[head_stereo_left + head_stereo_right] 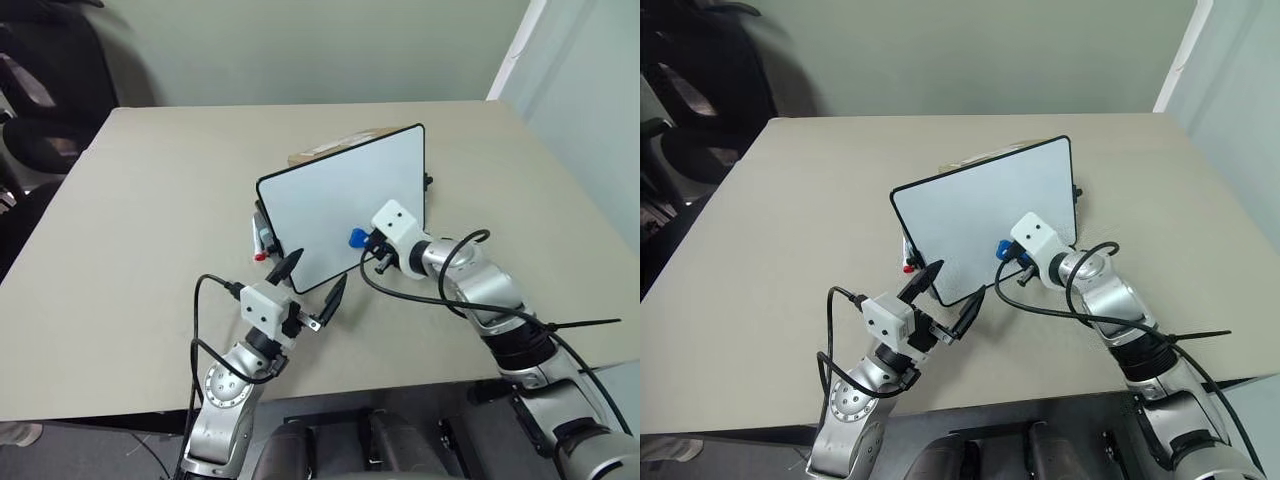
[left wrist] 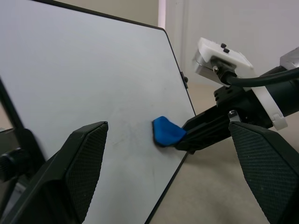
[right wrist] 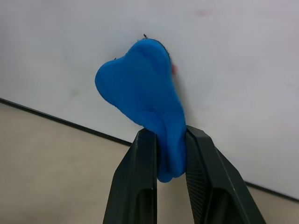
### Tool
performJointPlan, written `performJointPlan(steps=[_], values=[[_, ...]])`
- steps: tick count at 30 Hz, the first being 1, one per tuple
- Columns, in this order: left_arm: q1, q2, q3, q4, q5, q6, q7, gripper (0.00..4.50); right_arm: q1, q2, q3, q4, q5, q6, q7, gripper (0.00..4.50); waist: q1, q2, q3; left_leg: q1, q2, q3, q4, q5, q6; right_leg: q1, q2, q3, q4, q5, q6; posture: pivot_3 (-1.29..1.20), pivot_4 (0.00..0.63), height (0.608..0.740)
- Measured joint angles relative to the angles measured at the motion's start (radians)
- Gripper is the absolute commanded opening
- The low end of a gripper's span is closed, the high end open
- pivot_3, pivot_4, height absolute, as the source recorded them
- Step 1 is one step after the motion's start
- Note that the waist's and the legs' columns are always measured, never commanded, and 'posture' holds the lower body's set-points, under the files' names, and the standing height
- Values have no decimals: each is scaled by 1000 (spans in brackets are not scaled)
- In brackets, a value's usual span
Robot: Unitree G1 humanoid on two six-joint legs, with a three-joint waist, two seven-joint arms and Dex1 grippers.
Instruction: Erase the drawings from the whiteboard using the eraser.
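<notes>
Two right fingers [image 3: 140, 186] on eraser [image 3: 142, 98], against whiteboard [image 1: 340, 195].

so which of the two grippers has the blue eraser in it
The right gripper: its fingers are shut on the eraser, pressed to the whiteboard. The left gripper stands open, empty.

Worktop [image 1: 150, 200] wide open to the left and behind. Whiteboard [image 1: 340, 200] stands tilted mid-worktop, blocking the centre. Cardboard [image 1: 330, 150] just behind it, marker [image 1: 263, 245] at its left edge. Right gripper [image 1: 362, 240] with eraser [image 1: 356, 237] crowds the lower right corner.
</notes>
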Motion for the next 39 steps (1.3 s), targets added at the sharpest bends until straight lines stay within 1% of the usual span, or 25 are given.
performJointPlan(steps=[6,10,16,20,23,35,39], values=[[0,1,1,0,0,0,0,4500,0,-50,-43,3,-13,18,-13,691,2,0,0,0,0,0,-1,0,0,0,0,0,0,1,0,0,150,740],[-3,1,1,0,0,1,-2,4500,0,-57,-54,4,-16,25,-17,691,2,0,0,0,0,0,-2,0,0,0,0,0,0,0,-1,0,150,740],[-16,1,1,7,-2,1,-5,4500,-5,-36,-41,-27,-16,24,-15,691,-3,0,0,-1,0,0,-3,0,0,-1,0,0,0,-1,-1,0,150,740],[-23,1,0,13,-2,1,-10,4500,-70,-5,-10,-42,-16,21,-10,691,-7,0,0,0,0,0,-3,0,0,-2,0,0,1,-1,-1,0,150,740],[-28,1,1,19,-2,1,-16,4500,-89,1,1,-44,-16,16,-6,691,-6,0,0,0,0,0,-3,0,0,-1,0,0,0,-1,-1,0,150,740],[-31,1,4,29,-6,1,-23,4500,-83,8,13,-45,-25,23,-5,691,-8,0,0,0,0,0,-3,1,-1,-2,0,0,1,-1,-2,0,150,740],[-31,1,5,31,-6,1,-23,4500,-20,-26,16,-44,-25,49,3,691,-1,0,0,0,0,0,-2,1,-1,-1,0,0,0,0,-1,0,150,740]])
